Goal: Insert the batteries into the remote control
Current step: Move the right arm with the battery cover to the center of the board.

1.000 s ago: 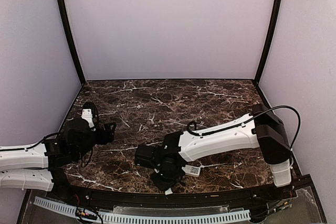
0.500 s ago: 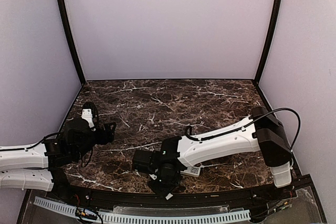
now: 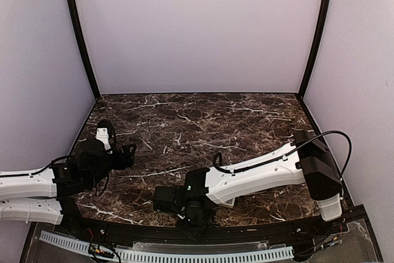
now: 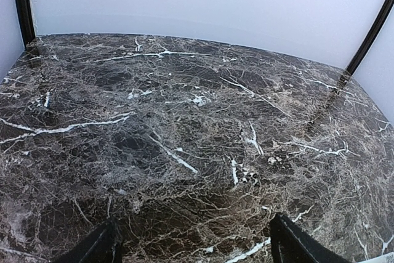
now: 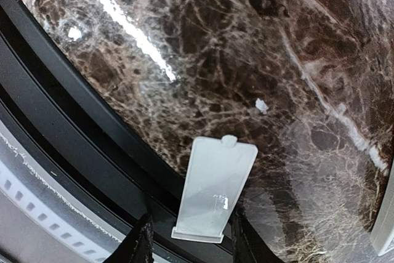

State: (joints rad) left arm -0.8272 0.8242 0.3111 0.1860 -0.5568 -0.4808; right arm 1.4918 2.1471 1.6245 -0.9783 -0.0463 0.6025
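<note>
My right gripper (image 3: 192, 225) reaches down over the table's near edge. In the right wrist view its fingers (image 5: 140, 242) flank the near end of a small flat white cover piece (image 5: 214, 189), which it holds over the black edge rail (image 5: 74, 127); the gripper (image 5: 191, 241) is shut on it. A white edge at that view's right border (image 5: 386, 223) looks like the remote control; in the top view the right arm hides most of it. The batteries are out of view. My left gripper (image 3: 128, 151) (image 4: 196, 247) is open and empty over the left of the table.
The dark marble table (image 3: 197, 121) has purple walls on three sides. A black rail and a white slotted strip (image 3: 166, 254) run along the near edge. The long white right arm (image 3: 258, 167) lies across the near right of the table.
My right gripper has moved left and nearer the front edge. The white cover piece at its tip no longer shows in the top view, and the remote beside it shows only in part. The left arm has not moved.
</note>
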